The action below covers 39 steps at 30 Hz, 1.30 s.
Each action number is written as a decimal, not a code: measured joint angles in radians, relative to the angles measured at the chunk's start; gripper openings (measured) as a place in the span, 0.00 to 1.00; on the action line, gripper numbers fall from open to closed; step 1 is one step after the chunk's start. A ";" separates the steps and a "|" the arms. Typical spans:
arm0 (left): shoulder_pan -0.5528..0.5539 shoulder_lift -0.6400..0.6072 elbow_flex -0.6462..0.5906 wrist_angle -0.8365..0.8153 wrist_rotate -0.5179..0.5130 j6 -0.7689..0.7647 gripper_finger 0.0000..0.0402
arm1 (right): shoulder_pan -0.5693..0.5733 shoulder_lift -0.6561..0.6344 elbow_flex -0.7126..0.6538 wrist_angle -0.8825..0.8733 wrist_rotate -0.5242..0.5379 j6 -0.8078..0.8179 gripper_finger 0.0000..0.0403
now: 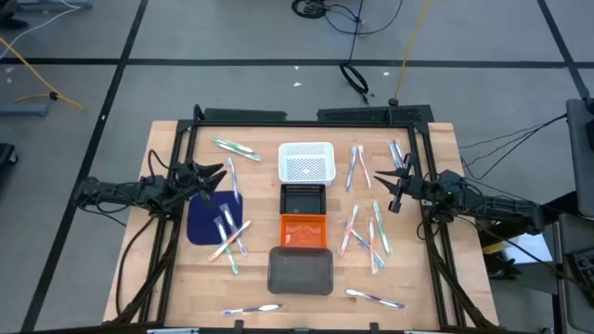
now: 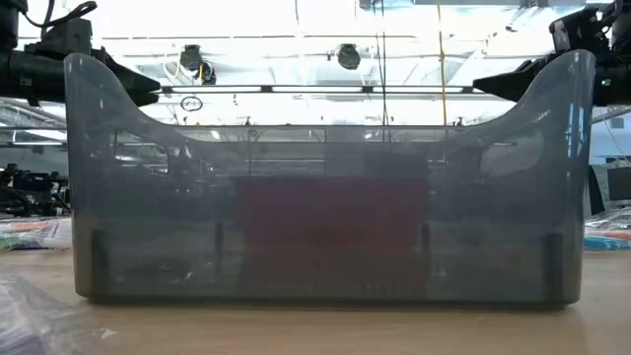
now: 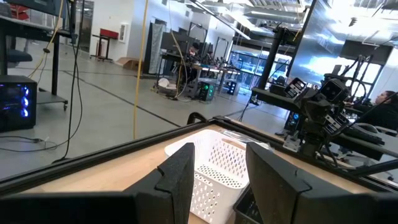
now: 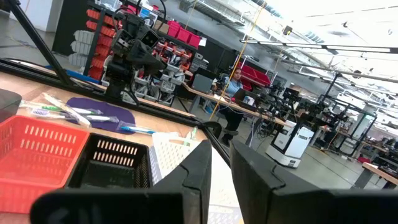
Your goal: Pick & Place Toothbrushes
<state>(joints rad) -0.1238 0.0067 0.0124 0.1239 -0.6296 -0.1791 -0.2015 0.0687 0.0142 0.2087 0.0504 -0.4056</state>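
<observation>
Toothbrushes lie scattered flat on the wooden table. One bunch (image 1: 225, 232) rests on a dark blue mat (image 1: 202, 221), a pair (image 1: 234, 148) lies near the far left, and more lie at the right (image 1: 367, 237) and far right (image 1: 357, 167). Single ones lie by the near edge (image 1: 251, 309). My left gripper (image 1: 216, 179) hovers open over the mat's far end and looks toward the white basket (image 3: 217, 163). My right gripper (image 1: 401, 183) hovers open, with a narrow gap, beside the right-hand brushes. In its wrist view (image 4: 221, 174) the mat's toothbrushes (image 4: 74, 115) show far off.
Down the table's middle stand a white basket (image 1: 306, 162), a black tray (image 1: 303, 199), an orange tray (image 1: 303, 230) and a grey tray (image 1: 300, 271), which fills the low view (image 2: 315, 197). A black frame (image 1: 306, 119) edges the table. A seated person (image 4: 235, 78) shows in the room.
</observation>
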 joint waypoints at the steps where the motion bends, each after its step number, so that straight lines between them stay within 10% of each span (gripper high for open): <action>1: 0.000 0.000 0.000 0.000 0.000 0.000 0.36 | 0.000 0.000 0.000 0.000 0.000 0.000 0.12; 23: 0.000 0.000 0.000 0.000 0.000 0.000 0.36 | 0.000 0.000 0.000 0.013 -0.005 0.000 0.12; 39: 0.000 0.000 0.000 0.001 0.000 0.000 0.36 | 0.000 0.000 0.000 0.090 -0.239 0.130 0.12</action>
<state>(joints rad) -0.1239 0.0065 0.0124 0.1246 -0.6296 -0.1791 -0.2012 0.0689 0.0140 0.2984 -0.1882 -0.2758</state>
